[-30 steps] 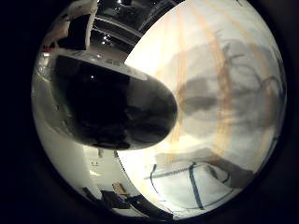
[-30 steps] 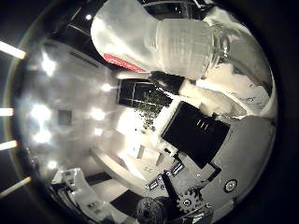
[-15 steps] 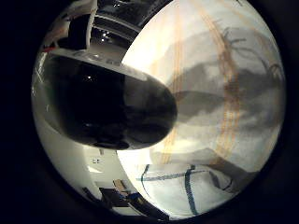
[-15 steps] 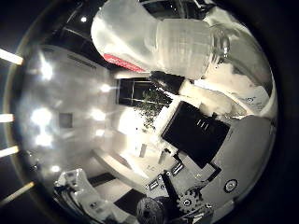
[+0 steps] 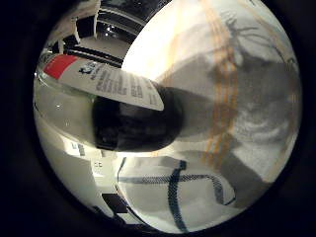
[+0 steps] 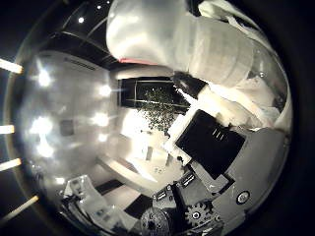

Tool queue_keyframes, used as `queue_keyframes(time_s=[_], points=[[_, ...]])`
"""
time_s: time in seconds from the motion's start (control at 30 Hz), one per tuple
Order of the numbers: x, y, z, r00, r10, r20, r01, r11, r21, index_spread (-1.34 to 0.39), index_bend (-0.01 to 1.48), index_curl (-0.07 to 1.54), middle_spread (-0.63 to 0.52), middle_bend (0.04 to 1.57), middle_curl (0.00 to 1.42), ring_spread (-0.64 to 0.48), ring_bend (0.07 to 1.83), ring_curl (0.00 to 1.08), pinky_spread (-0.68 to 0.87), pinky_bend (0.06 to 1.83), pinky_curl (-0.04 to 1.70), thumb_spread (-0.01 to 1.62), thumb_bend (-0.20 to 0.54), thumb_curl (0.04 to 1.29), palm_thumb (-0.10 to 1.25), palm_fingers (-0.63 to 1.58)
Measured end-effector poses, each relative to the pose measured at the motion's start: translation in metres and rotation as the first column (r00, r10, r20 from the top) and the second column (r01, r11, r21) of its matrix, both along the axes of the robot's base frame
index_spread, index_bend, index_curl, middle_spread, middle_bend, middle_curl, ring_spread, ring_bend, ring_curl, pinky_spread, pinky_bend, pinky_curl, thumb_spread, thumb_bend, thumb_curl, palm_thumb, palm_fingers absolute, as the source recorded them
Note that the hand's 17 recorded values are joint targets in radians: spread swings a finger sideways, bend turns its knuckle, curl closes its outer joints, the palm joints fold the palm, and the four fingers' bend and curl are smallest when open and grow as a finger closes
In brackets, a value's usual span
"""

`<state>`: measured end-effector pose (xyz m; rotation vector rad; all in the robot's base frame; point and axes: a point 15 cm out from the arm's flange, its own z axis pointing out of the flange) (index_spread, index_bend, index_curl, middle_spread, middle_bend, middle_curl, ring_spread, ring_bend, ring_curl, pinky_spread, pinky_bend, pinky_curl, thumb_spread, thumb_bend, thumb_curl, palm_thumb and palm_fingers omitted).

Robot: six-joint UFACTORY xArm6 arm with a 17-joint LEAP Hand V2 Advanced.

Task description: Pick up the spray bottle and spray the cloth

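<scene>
A: Spray bottle, translucent white plastic with a ribbed collar (image 6: 216, 51): where is it relative to the hand?

B: Directly against the palm. It fills much of the thumb side view, with the white and black right hand (image 6: 221, 162) wrapped beside it; the white fingers (image 6: 231, 105) curl against the collar, so the hand is closed around the bottle.

A: Confirm from the little finger side.

B: The same bottle shows there as a rounded body close to the palm, bearing a white label with a red patch (image 5: 106, 81). The lower part of the body looks dark. The bottle is held clear of the surface under it.

A: What lies beyond the bottle?

B: A pale tabletop with faint orange stripes (image 5: 222, 98), carrying a broad shadow of the hand and bottle. On it, out past the bottle's dark end, lies a white cloth with dark blue check lines (image 5: 173, 185). Bottle and cloth are apart, not touching.

A: Farther out?

B: On the thumb side, the room: a ceiling with bright lamps (image 6: 42, 78) and a dark window (image 6: 152, 98). No further detail is legible.
</scene>
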<state>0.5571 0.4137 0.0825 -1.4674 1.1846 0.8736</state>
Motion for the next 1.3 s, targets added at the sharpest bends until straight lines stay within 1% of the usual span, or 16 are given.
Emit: queue_keyframes(time_s=[0.13, 0.27, 0.43, 0.53, 0.7, 0.87, 1.07, 1.17, 1.3], points=[[-0.003, 0.0, -0.002, 1.0, 0.013, -0.002, -0.013, 1.0, -0.01, -0.33, 0.19, 0.62, -0.08, 0.87, 0.5, -0.13, 1.22, 0.49, -0.44, 0.96, 0.81, 0.97, -0.025, 0.58, 0.81, 0.73], [-0.003, 0.0, -0.002, 1.0, 0.013, -0.004, -0.013, 1.0, -0.009, -0.35, 0.19, 0.62, -0.07, 0.81, 0.51, -0.11, 1.19, 0.48, -0.41, 0.9, 0.8, 1.01, -0.026, 0.55, 0.79, 0.61], [-0.004, -0.003, 0.0, 1.0, 0.026, -0.004, -0.027, 1.0, -0.01, -0.35, 0.21, 0.63, -0.07, 0.78, 0.52, -0.11, 1.17, 0.48, -0.35, 0.83, 0.8, 1.03, -0.024, 0.52, 0.77, 0.52], [-0.003, -0.005, 0.005, 0.999, 0.035, 0.001, -0.035, 0.999, -0.018, -0.34, 0.23, 0.63, -0.07, 0.76, 0.52, -0.1, 1.15, 0.48, -0.29, 0.78, 0.81, 1.05, -0.025, 0.51, 0.76, 0.45], [-0.002, -0.006, 0.018, 0.998, 0.052, 0.018, -0.052, 0.998, -0.028, -0.32, 0.27, 0.61, -0.06, 0.71, 0.51, -0.11, 1.08, 0.47, -0.13, 0.69, 0.82, 1.06, -0.026, 0.48, 0.72, 0.33], [0.004, -0.016, 0.036, 0.996, 0.066, 0.056, -0.064, 0.997, -0.048, -0.3, 0.29, 0.58, -0.05, 0.67, 0.5, -0.09, 1.02, 0.46, 0.01, 0.63, 0.81, 1.06, -0.024, 0.46, 0.7, 0.3], [0.003, -0.043, 0.052, 0.991, 0.107, 0.083, -0.097, 0.988, -0.116, -0.29, 0.28, 0.55, -0.04, 0.61, 0.47, -0.05, 0.95, 0.43, 0.15, 0.57, 0.78, 1.07, -0.023, 0.45, 0.69, 0.26], [-0.01, -0.058, 0.059, 0.989, 0.129, 0.069, -0.119, 0.983, -0.142, -0.28, 0.26, 0.53, -0.03, 0.57, 0.45, -0.04, 0.9, 0.42, 0.22, 0.53, 0.74, 1.07, -0.024, 0.44, 0.68, 0.26], [-0.022, -0.074, 0.072, 0.99, 0.126, 0.059, -0.116, 0.983, -0.142, -0.27, 0.24, 0.51, -0.02, 0.54, 0.44, -0.03, 0.85, 0.4, 0.27, 0.5, 0.7, 1.08, -0.022, 0.43, 0.67, 0.28]])
